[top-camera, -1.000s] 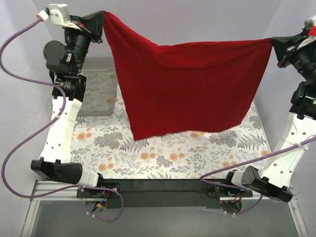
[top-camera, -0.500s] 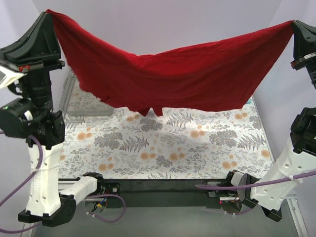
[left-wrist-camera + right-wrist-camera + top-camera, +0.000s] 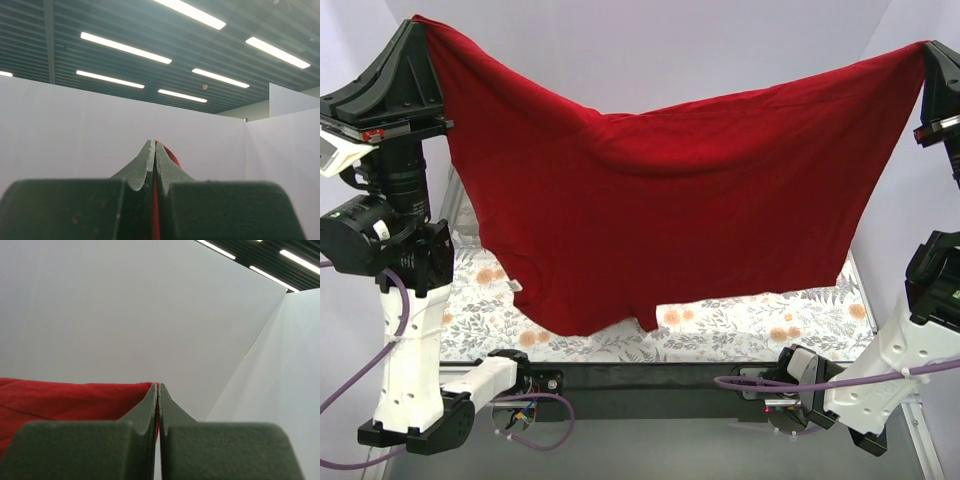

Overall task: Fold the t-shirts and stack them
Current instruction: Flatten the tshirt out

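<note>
A dark red t-shirt (image 3: 660, 210) hangs spread between both raised arms, high above the floral mat (image 3: 750, 318). My left gripper (image 3: 415, 22) is shut on its upper left corner, and a red strip of cloth (image 3: 155, 200) shows between the pinched jaws in the left wrist view. My right gripper (image 3: 927, 46) is shut on the upper right corner; in the right wrist view the red cloth (image 3: 70, 397) stretches away to the left of the closed jaws. The shirt's lower hem sags lowest at the left. No teal t-shirt shows.
The clear plastic tray (image 3: 460, 215) is mostly hidden behind the shirt at the back left. White walls enclose the table on three sides. Purple cables (image 3: 350, 375) trail from both arm bases along the near edge.
A second ago the shirt hung low with the left gripper farther in. Both grippers have swung up and outward, and in the last half second the bunched shirt has dropped open into a full hanging sheet.
</note>
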Action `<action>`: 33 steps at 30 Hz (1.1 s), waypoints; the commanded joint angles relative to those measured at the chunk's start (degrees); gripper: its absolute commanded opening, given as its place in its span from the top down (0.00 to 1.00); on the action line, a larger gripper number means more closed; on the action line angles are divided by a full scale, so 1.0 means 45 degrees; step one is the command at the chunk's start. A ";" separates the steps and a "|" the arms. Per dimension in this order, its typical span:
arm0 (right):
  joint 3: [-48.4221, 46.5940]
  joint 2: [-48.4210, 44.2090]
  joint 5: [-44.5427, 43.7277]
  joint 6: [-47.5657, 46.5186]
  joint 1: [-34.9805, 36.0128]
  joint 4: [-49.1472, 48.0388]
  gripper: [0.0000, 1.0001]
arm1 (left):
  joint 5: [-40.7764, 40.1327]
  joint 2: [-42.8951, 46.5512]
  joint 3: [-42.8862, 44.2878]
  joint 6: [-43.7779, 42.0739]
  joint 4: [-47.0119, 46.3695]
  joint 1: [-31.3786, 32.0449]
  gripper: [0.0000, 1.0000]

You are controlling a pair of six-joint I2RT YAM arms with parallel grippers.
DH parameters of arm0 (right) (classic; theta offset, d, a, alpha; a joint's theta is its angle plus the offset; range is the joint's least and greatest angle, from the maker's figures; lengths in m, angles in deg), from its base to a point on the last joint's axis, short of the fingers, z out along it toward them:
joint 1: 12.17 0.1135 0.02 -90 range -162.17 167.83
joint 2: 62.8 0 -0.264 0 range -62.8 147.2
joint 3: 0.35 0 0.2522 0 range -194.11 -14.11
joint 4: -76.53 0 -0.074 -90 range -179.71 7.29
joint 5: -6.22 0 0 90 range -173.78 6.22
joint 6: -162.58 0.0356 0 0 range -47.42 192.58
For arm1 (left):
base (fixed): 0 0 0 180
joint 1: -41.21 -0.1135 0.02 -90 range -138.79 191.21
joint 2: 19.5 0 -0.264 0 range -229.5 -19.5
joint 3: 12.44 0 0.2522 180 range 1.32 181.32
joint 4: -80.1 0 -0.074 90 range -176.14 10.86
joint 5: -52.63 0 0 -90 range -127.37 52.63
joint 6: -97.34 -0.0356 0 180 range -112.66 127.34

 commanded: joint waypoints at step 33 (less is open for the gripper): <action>0.8068 -0.1038 0.0391 -0.0544 0.0723 -0.1539 0.99 | -0.0519 -0.1526 -0.4018 0.0867 -0.0481 -0.0061 1.00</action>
